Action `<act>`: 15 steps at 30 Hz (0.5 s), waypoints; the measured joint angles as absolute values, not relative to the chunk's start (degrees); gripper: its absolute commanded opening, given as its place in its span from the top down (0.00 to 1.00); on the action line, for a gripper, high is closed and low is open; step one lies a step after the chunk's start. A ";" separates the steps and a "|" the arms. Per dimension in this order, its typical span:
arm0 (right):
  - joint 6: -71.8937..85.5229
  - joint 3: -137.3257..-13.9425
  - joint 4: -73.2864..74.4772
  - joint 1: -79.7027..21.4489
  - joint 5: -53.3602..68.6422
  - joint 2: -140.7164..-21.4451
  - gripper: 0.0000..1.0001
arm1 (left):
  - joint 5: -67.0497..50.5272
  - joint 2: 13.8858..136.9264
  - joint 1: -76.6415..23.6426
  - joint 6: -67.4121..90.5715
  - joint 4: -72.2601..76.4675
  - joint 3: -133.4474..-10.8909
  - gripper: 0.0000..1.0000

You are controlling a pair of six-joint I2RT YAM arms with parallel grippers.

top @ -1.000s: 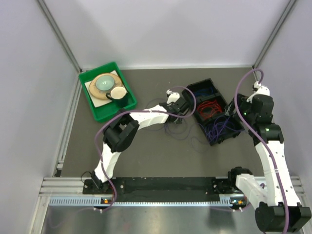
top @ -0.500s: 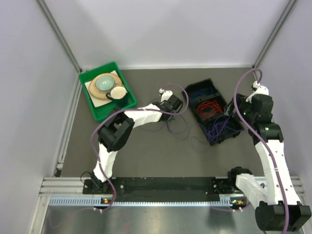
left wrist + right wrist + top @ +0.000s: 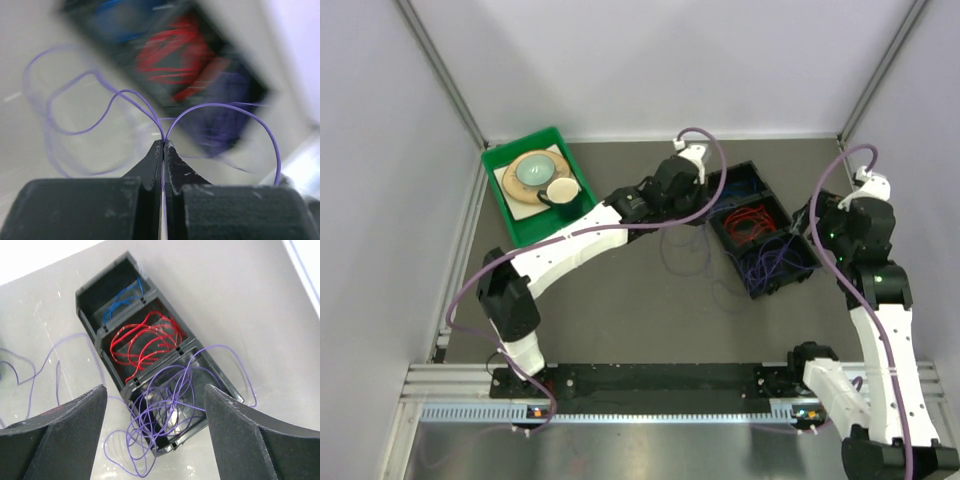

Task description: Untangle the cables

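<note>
My left gripper [image 3: 164, 143] is shut on one thin purple cable [image 3: 215, 104], which loops out to both sides of the fingertips. In the top view that gripper [image 3: 692, 205] hangs beside the black three-compartment box [image 3: 767, 185]. The box holds blue cables [image 3: 122, 302], red cables [image 3: 142, 345] and a purple tangle [image 3: 170, 405] that spills over its near wall. My right gripper [image 3: 155, 390] is open above the purple compartment with nothing between its fingers; the top view shows it [image 3: 817, 232] at the box's right side. More loose purple cables [image 3: 685, 260] lie on the mat left of the box.
A green bin [image 3: 506, 205] with a plate and round items stands at the back left. Grey walls close in the mat on three sides, and the black rail [image 3: 660, 380] with the arm bases runs along the near edge.
My left gripper has shut on a purple cable and swung up and back-right toward the box, with the arm stretched out. My right gripper has shifted slightly right.
</note>
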State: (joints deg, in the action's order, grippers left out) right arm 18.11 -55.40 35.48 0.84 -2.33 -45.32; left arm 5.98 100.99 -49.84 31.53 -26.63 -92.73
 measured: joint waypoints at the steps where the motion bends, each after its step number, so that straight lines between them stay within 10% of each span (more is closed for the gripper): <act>1: 18.24 -55.57 35.66 0.93 -2.83 -44.45 0.23 | 3.70 100.88 -50.94 31.35 -26.20 -94.80 1.00; 15: 22.65 -57.82 37.12 6.17 -4.64 -38.02 0.25 | -15.33 110.50 -55.33 35.88 -19.79 -104.22 1.00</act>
State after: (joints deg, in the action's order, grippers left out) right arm 22.65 -57.82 37.12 6.17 -4.64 -38.02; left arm -15.33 110.50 -55.33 35.88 -19.79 -104.22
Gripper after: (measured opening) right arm 0.761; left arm 0.012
